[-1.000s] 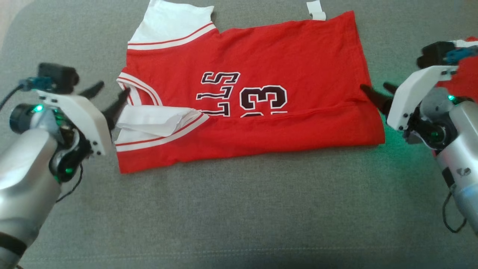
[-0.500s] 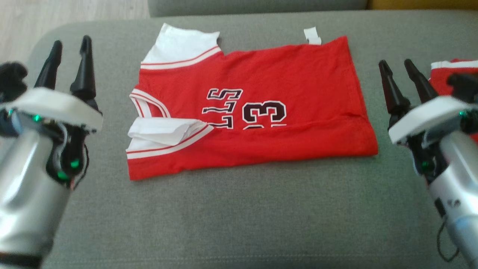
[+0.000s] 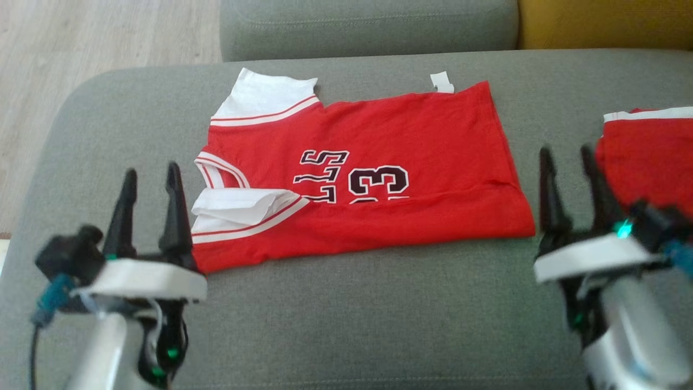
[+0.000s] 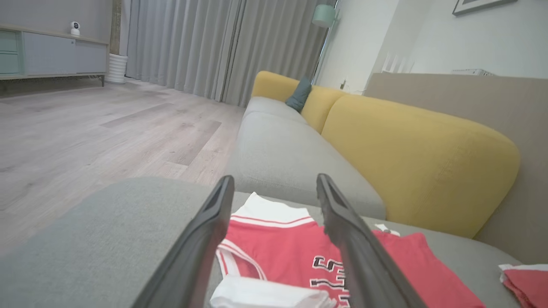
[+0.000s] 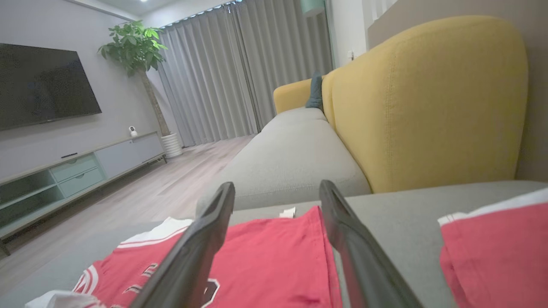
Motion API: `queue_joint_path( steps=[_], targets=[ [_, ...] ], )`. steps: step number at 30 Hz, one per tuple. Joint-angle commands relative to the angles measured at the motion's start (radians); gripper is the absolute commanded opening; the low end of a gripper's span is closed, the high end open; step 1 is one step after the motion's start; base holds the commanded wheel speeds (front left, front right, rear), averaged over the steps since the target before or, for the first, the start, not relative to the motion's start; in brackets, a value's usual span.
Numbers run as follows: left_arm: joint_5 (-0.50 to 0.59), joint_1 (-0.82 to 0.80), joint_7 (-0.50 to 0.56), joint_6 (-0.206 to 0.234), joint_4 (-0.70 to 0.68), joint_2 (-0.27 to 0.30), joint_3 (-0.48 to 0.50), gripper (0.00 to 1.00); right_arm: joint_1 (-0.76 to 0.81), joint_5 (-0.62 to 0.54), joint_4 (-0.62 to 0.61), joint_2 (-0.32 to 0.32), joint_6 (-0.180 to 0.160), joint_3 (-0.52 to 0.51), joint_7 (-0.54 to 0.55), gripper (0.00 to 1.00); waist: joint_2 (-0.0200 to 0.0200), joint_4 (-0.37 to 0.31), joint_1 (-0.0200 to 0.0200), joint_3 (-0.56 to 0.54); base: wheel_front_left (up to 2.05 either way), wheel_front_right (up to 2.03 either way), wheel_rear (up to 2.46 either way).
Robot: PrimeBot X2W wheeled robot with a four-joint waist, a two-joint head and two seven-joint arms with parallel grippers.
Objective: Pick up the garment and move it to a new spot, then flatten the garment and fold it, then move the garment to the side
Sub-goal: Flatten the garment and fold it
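The garment (image 3: 390,141) is a red jersey with white sleeves and dark lettering, lying flat on the grey sofa seat (image 3: 352,319) with its near side folded over the number. My left gripper (image 3: 151,174) stands open beside the jersey's near left corner, fingers pointing away from me, holding nothing. On the other side my right gripper (image 3: 567,150) is open and empty just off the jersey's right hem. The left wrist view shows the jersey (image 4: 291,252) below the open fingers (image 4: 205,244). In the right wrist view the jersey (image 5: 274,252) lies under the spread fingers (image 5: 201,248).
A second red garment with a white edge (image 3: 647,157) lies at the seat's right end, close to my right gripper. A yellow backrest (image 3: 603,24) and another grey cushion (image 3: 368,27) are beyond. Wooden floor (image 3: 81,49) drops off past the seat's left edge.
Both arms have pulled back from the jersey's ends and turned their fingers to point away from me. The head camera has tilted up, showing more of the sofa. The jersey lies unchanged.
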Motion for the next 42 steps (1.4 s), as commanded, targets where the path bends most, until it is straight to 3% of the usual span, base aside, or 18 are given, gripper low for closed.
queue_joint_path(
  steps=[1,6,16,22,34,42],
  targets=[
    [0.031,-0.018,-0.006,-0.009,-0.035,-0.003,0.052,1.00,0.014,-0.030,-0.057,0.020,-0.001,0.011,-0.010,1.00,-0.0001,-0.004,0.0000,-0.004,0.00,0.00,0.00],
    [0.095,0.048,-0.006,-0.029,-0.026,-0.088,0.111,1.00,0.100,-0.108,-0.106,0.067,-0.001,0.030,-0.010,1.00,-0.0001,-0.027,0.0000,-0.002,0.00,0.00,0.00],
    [0.190,0.065,-0.006,-0.077,0.039,-0.131,0.168,1.00,0.105,-0.138,-0.122,0.088,-0.001,0.018,-0.010,1.00,-0.0001,-0.052,0.0000,0.016,0.00,0.00,0.00],
    [0.238,0.028,-0.001,-0.078,0.231,-0.124,0.134,1.00,0.100,-0.133,-0.126,0.093,-0.001,0.015,-0.010,1.00,-0.0001,-0.062,0.0000,0.046,0.00,0.00,0.00],
    [0.287,-0.091,0.090,0.022,0.500,-0.053,0.155,1.00,0.077,-0.126,-0.133,0.096,-0.001,0.007,-0.010,1.00,-0.0001,-0.098,0.0000,0.093,0.00,0.00,0.00],
    [0.288,-0.134,0.115,-0.007,0.591,-0.040,0.127,1.00,0.066,-0.134,-0.132,0.096,-0.001,-0.017,-0.010,1.00,-0.0001,-0.111,0.0000,0.103,0.00,0.00,0.00]
  ],
)
